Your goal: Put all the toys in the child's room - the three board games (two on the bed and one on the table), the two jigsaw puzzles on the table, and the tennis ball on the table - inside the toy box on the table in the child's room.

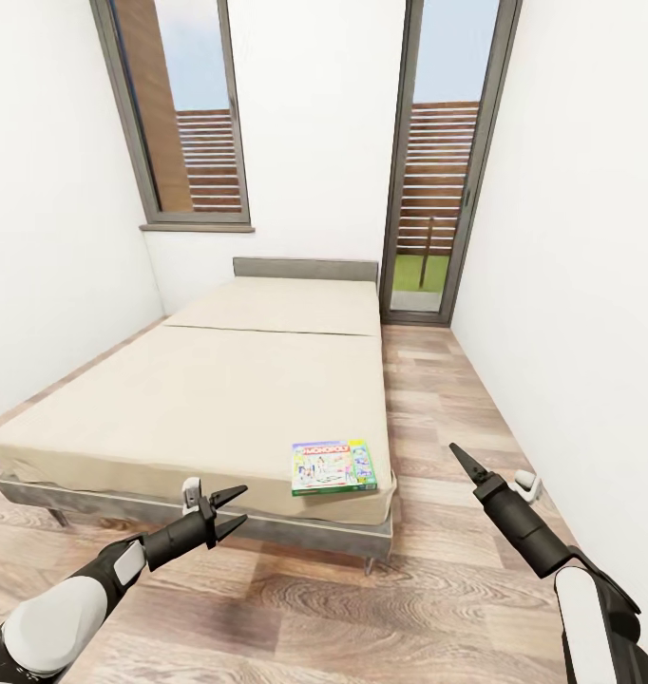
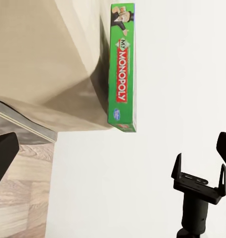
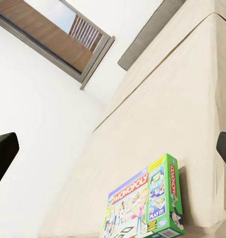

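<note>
Left gripper (image 1: 237, 509) spread wide, fingers parted and holding nothing, hovering just off the foot end of the bed (image 1: 219, 399), at frame height. Pointing toward the bed's right front corner, well short of any contact. Right gripper (image 1: 462, 458) out over the wood-plank floor (image 1: 343, 608) in the aisle between the bed and the right-hand wall (image 1: 590, 285), fingers looking close together from the head camera; from its own wrist camera, dark fingertips (image 3: 3, 156) sitting at both edges of the picture with a broad gap between, so parted too, and empty.

Further out: Monopoly box (image 1: 333, 466) lying flat, lid up, on the beige mattress right at the right front corner, near the edges. Long axis running across the bed, parallel to the foot edge; title band along the far long side. Seen edge-on from the left wrist camera (image 2: 121, 69), green side panel with the red-and-white lettering, flush with the mattress corner.

Beyond that, grey headboard (image 1: 305, 270) against the far wall, tall grey-framed windows (image 1: 177, 114) either side.
</note>
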Motion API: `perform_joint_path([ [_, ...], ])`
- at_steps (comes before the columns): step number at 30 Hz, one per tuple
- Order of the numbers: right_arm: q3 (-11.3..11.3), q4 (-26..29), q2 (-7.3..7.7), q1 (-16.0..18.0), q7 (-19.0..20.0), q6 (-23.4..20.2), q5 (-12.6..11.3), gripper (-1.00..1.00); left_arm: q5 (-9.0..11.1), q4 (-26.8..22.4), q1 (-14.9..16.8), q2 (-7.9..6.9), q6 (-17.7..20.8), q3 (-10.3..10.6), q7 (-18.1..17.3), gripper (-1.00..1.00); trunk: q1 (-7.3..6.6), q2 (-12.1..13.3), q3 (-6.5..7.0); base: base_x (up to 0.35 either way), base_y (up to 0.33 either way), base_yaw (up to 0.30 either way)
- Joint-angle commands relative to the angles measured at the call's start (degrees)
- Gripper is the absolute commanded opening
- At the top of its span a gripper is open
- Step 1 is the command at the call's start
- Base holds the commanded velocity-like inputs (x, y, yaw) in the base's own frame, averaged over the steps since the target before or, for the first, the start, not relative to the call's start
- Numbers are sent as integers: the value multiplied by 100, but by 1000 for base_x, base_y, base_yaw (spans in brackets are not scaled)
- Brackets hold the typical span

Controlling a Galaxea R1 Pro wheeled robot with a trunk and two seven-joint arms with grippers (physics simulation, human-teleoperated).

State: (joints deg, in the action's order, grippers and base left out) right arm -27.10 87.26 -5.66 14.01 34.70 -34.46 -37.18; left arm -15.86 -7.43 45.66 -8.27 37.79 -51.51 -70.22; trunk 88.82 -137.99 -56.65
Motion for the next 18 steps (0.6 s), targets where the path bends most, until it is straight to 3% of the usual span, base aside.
perform_joint_path([
  [1,-14,2,-5,5,10,-44,-26,100,-57,-4,4,1,53,-49,-26,100,-1,-2,-5,0,0,0],
  [18,-12,2,-5,5,2,-43,-26,100,-51,-4,4,10,60,-55,-22,100,-1,-2,-5,0,0,0],
])
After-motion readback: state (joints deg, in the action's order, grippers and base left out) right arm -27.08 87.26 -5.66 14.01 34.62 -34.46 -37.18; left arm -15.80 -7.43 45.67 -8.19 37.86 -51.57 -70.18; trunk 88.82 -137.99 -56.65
